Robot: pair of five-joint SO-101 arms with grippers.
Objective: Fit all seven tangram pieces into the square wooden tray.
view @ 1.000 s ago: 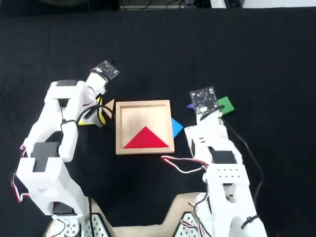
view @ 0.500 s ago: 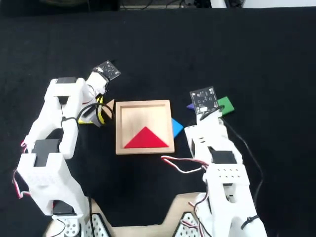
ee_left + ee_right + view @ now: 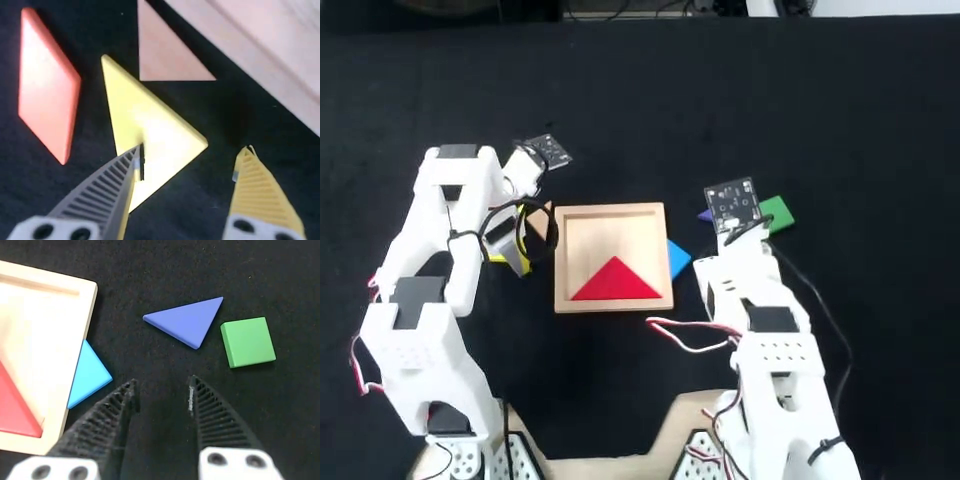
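a: what does the high view give?

b: a square wooden tray (image 3: 610, 213) of pale, plain-grained wood with a raised rim. it sits on a black cloth (image 3: 720, 100) between two white arms. a flat red triangle (image 3: 615, 281) lies inside it, with its long edge along the rim nearest the arms' bases. a light blue triangle (image 3: 678, 258) lies right against the tray's outer wall on the right arm's side. a green square (image 3: 777, 213) lies farther out on that side.

a: what does the right wrist view add?

b: the right gripper (image 3: 162, 383) has black ribbed fingers, spread apart and holding nothing, above bare cloth. beyond the tips lies a dark blue triangle (image 3: 186, 320), close beside the green square but not touching it. both pieces look thick, with smooth matte faces.

a: and the left wrist view?

b: the left gripper (image 3: 191, 150) has one grey finger and one yellow finger, both ribbed. they are spread wide with nothing pinched. the grey tip overlaps a yellow triangle (image 3: 150, 125), and the yellow tip is over cloth. an orange parallelogram (image 3: 46, 85) lies just beside the yellow triangle. a pale tan triangle (image 3: 162, 55) lies between the yellow triangle and the tray's wall. in the high view the left arm (image 3: 450, 240) lies over this group, with slivers of yellow and tan at its edge.
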